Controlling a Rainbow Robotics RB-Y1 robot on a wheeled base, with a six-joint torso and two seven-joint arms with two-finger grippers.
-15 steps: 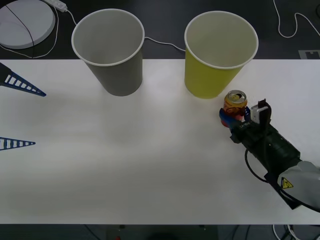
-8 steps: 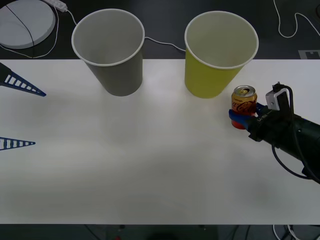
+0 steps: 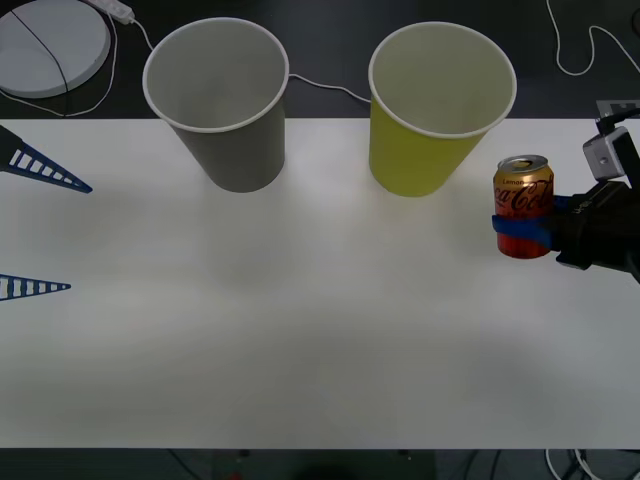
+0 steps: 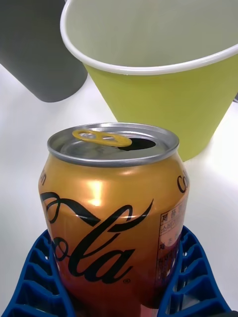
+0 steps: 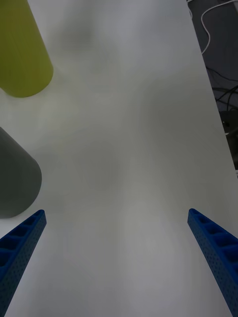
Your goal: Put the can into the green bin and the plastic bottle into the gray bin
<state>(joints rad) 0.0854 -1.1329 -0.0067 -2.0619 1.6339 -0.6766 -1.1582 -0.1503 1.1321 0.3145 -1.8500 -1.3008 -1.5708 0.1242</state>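
The right gripper (image 3: 522,232), fingers pinching the can (image 3: 523,205), has lifted it rightward beside the green bin (image 3: 440,110), ready for dropping in.

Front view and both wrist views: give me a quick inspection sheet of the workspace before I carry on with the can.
Surface: white table, bare in the middle.
Can: the can is upright in the right gripper, to the right of the green bin; tab end up, mouth opened.
Green bin: the green bin stands upright at the far edge, nothing seen inside.
Gray bin: the gray bin stands upright to its left, nothing seen inside.
Plastic bottle: nothing seen.
Clutter: nothing seen on the table.
Grippers: right gripper shut on the can's lower half; left gripper open at the table's left edge, idle.
Cables: white cables on the dark floor beyond the table.
Surroundings: white round disc at far left.
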